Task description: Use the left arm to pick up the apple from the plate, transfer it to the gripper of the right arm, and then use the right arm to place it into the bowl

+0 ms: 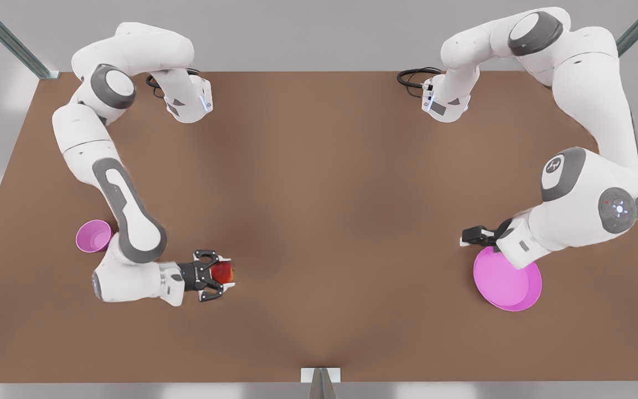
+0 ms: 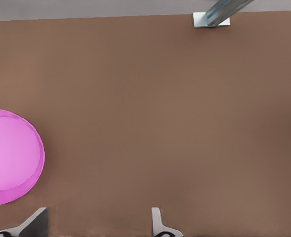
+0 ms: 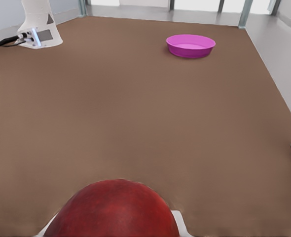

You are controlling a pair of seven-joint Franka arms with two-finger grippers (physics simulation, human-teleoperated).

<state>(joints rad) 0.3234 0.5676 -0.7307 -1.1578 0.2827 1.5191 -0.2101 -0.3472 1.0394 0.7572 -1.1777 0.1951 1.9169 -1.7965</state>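
The red apple [image 1: 223,272] sits between the claw fingers of my right gripper [image 1: 228,273], which is shut on it near the front view's left; in the right wrist view the apple [image 3: 113,210] looms close over bare table. The small deep pink bowl [image 1: 93,236] stands just behind that arm's forearm. At the front view's right, my left gripper [image 1: 471,237] hovers open by the far edge of the wide pink plate [image 1: 510,285], nothing between its fingertips [image 2: 158,223]. The plate [image 2: 7,158] holds nothing.
The brown table [image 1: 324,221] stretches bare between the two arms. Both arm bases [image 1: 189,102] stand at the back edge with black cables. A metal post foot [image 1: 320,376] is at the front edge. The plate [image 3: 191,45] lies far across from the apple.
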